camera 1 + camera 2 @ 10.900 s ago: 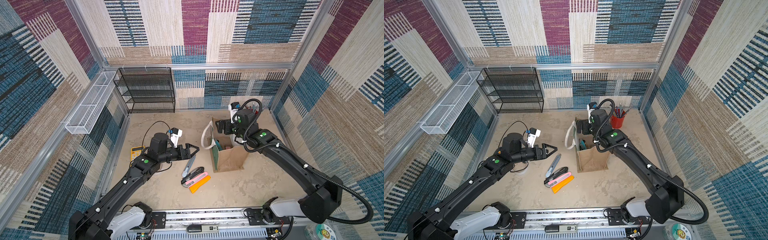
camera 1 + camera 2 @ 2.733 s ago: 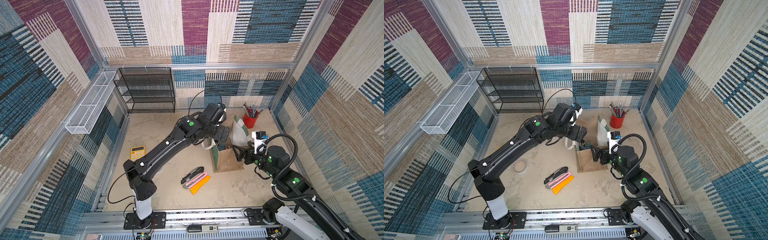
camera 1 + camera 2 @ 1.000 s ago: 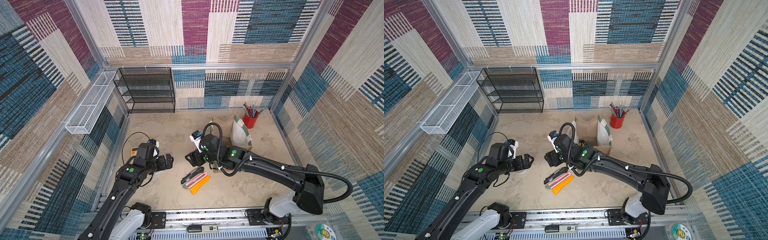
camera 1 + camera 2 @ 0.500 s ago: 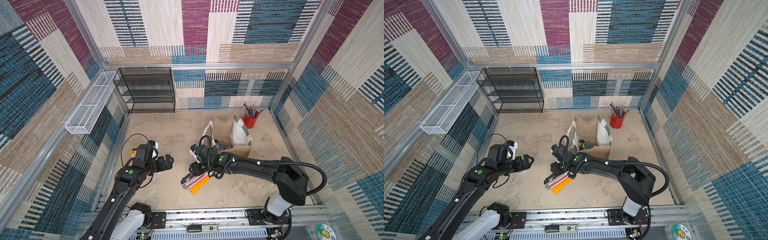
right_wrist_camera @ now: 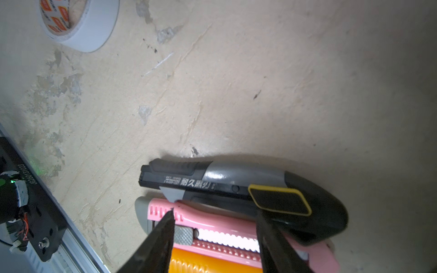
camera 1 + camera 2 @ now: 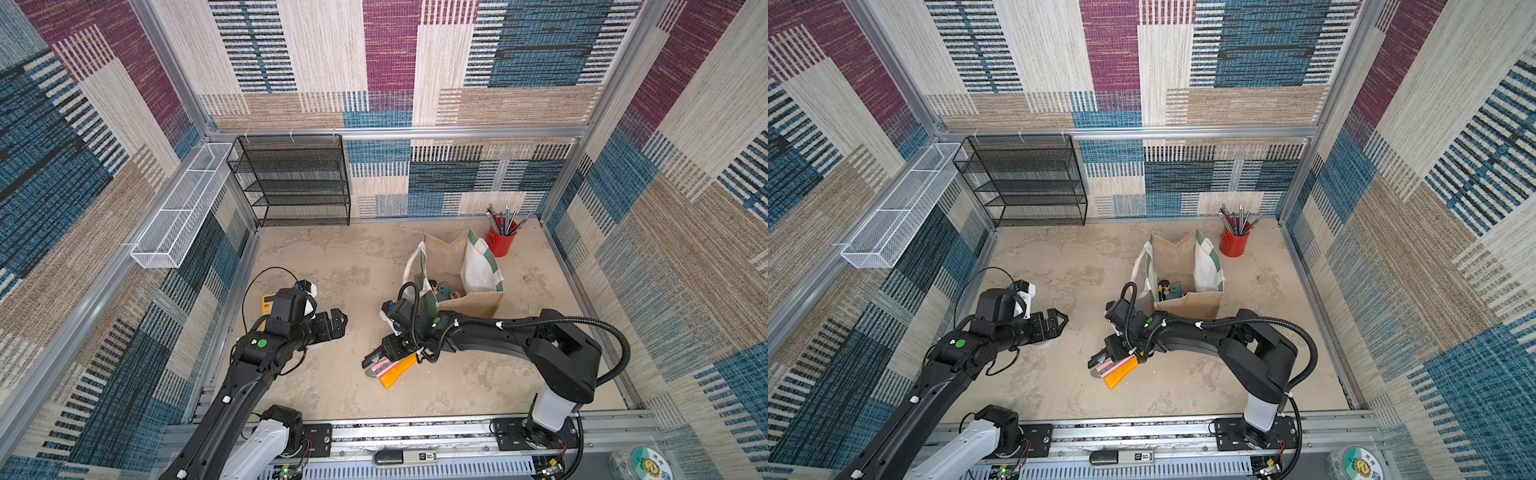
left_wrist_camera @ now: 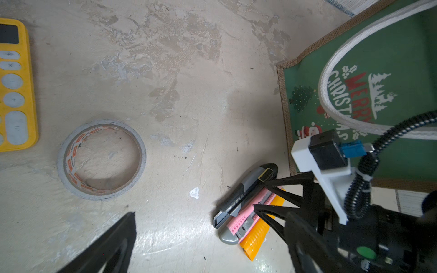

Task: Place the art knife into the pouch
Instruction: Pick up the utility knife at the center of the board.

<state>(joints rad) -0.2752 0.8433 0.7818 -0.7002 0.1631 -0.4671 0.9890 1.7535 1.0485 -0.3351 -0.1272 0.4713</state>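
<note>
Reaching low across the beige mottled tabletop (image 6: 357,257), your right arm lies stretched almost flat from its base, elbow folded high at the base end, wrist angled down so the right gripper (image 6: 376,360) sits over a cluster of three cutters. In the right wrist view its two black fingers (image 5: 160,236) are spread over the pink snap-off art knife (image 5: 212,227) along its length, jaws half spread and not visibly pressing on it; you cannot tell from the frames whether they touch it. That pink knife lies flat between a black-and-grey utility knife (image 5: 236,184) and an orange ribbed cutter (image 6: 395,372), all three touching side by side.

Your left arm rises from its base and bends forward, forearm roughly level, with the left gripper (image 6: 1054,322) hanging above the table, jaws spread wide and holding nothing. Near it lie a white roll of tape (image 7: 101,159) and a yellow calculator (image 7: 16,87).

You see the tan jute pouch with green Christmas panel and white loop handles (image 6: 457,282) standing upright and open just behind the right wrist, a red pencil cup (image 6: 500,241) beside it
</note>
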